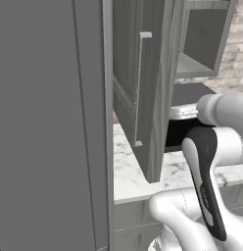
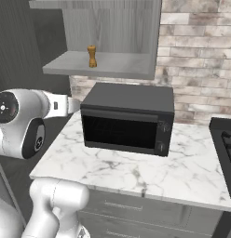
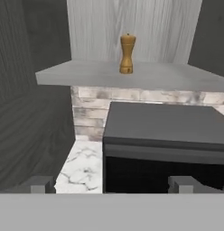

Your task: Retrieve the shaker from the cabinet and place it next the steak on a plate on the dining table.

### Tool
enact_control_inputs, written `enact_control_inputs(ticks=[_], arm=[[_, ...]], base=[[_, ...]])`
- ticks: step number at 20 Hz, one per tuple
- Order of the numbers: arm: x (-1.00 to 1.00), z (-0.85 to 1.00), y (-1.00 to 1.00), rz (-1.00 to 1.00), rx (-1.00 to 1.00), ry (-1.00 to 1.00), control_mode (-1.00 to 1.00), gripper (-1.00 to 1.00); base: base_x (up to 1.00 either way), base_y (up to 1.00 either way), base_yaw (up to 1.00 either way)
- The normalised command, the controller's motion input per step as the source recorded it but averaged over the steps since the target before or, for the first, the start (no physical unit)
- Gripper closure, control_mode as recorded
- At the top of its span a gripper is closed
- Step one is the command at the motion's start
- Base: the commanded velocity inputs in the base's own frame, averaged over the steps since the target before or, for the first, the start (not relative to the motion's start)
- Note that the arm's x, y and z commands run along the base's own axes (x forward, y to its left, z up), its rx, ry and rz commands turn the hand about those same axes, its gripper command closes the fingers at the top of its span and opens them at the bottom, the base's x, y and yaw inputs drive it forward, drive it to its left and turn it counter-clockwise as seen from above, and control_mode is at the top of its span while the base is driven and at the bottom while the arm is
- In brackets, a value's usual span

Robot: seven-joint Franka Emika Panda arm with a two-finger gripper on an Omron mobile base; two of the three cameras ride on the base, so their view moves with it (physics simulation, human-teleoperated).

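Cabinet [image 1: 143, 98] door across microwave's [image 1: 184, 125] left half

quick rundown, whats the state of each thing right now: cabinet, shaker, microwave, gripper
cabinet: open, its door swung out wide
shaker: upright on the cabinet shelf, untouched
microwave: door closed, sitting on the marble counter under the shelf
gripper: open, empty, below and short of the shaker
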Motion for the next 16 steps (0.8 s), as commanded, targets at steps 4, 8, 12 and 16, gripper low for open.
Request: enact_control_inputs(ticks=[4, 8, 12, 16], arm=[[-0.05, 0.49, -0.05, 0.0, 0.0, -0.1, -1.0, -1.0], [0.0, 0.62, -0.01, 0.0, 0.0, -0.17, -1.0, -1.0], [0.0, 0.44, -0.01, 0.0, 0.0, -0.09, -1.0, -1.0], [0.12, 0.28, 0.0, 0.0, 0.0, -0.03, -1.0, -1.0]], base=[[0.0, 0.0, 0.0], [0.0, 0.0, 0.0], [0.0, 0.0, 0.0], [0.0, 0.0, 0.0]])
